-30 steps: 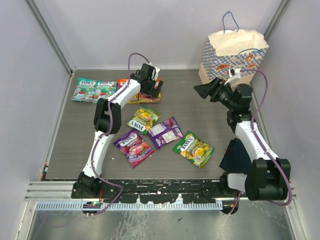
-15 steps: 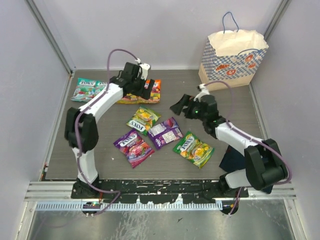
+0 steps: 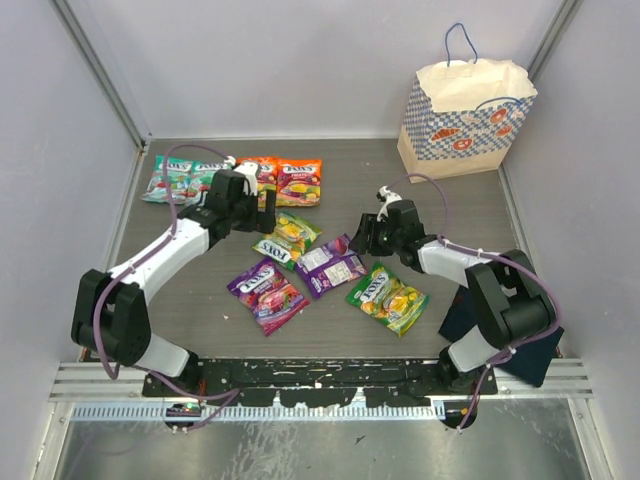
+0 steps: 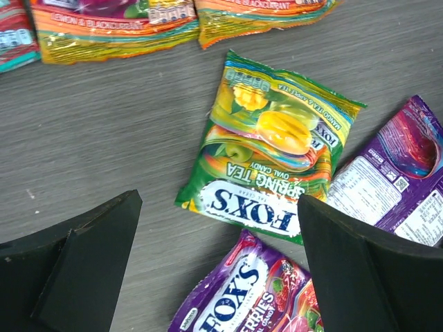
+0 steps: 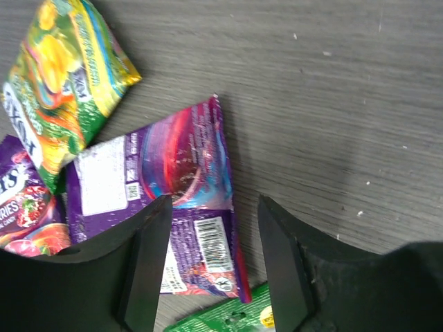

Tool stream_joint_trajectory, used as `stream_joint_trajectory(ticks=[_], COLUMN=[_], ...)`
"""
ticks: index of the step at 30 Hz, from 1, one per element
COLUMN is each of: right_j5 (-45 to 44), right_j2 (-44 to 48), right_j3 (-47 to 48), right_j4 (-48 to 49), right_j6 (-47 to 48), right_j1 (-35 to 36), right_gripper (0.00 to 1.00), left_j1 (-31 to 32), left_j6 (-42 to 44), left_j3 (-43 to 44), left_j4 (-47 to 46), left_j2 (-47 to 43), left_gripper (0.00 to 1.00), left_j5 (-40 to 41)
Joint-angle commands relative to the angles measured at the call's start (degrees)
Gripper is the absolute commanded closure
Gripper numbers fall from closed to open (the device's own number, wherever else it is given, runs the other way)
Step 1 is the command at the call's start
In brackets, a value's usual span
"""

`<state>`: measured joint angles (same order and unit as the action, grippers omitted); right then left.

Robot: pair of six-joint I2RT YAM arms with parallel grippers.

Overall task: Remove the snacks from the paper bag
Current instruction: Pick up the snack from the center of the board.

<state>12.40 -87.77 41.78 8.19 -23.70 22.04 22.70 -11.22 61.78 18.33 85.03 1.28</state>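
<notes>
- The paper bag [image 3: 465, 112] stands upright at the far right corner of the table [image 3: 430, 195], well apart from both grippers
- It lies beyond and to the right of the right gripper [image 5: 211, 207], so we judge the right arm the better placed for any further reach into it
- Its mouth is open at the top, and we cannot see whether anything is left inside
- Eight snacks [image 3: 298, 183] lie flat on the table outside the bag: teal and orange ones in a row at the far left, four more in the middle
- The left gripper [image 4: 218, 207] has its jaws wide apart and empty
- It hangs over a green-yellow packet [image 4: 273, 162], whose long axis runs away from the jaws, tilted to the right
- The right gripper has its jaws partly apart with nothing between them, above a purple packet [image 5: 166, 173] lying back face up, barcode showing
- The green-yellow packet reads "FOX'S", "REFRESHING TEA" and "OVAL CANDY"
- A second purple packet [image 4: 242, 304] shows "FOX'S" and the ending "ERRIES"
- An orange packet [image 4: 104, 24] reads "LEMON & BLACKCURRANT"
- We can read no writing on the bag
</notes>
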Motion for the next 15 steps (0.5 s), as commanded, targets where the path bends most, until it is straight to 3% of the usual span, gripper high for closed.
stream_joint_trajectory(ticks=[1, 11, 15], right_j5=[5.9, 9.1, 8.2], right_j2=[-2.1, -6.9, -7.1], right_j3=[1.7, 0.5, 0.0], right_j4=[1.7, 4.1, 4.7], right_j6=[1.9, 0.1, -0.9], right_j1=[-1.7, -1.8, -1.8], right_gripper=[0.44, 0.61, 0.87], left_j1=[-1.7, -2.5, -2.4], left_j6=[-1.7, -7.2, -11.1], left_j3=[-0.6, -6.5, -10.9], left_j4=[-3.1, -1.7, -3.4], left_j2=[-6.4, -9.6, -12.8], left_gripper=[0.02, 0.02, 0.02], left_j5=[1.0, -0.4, -1.4])
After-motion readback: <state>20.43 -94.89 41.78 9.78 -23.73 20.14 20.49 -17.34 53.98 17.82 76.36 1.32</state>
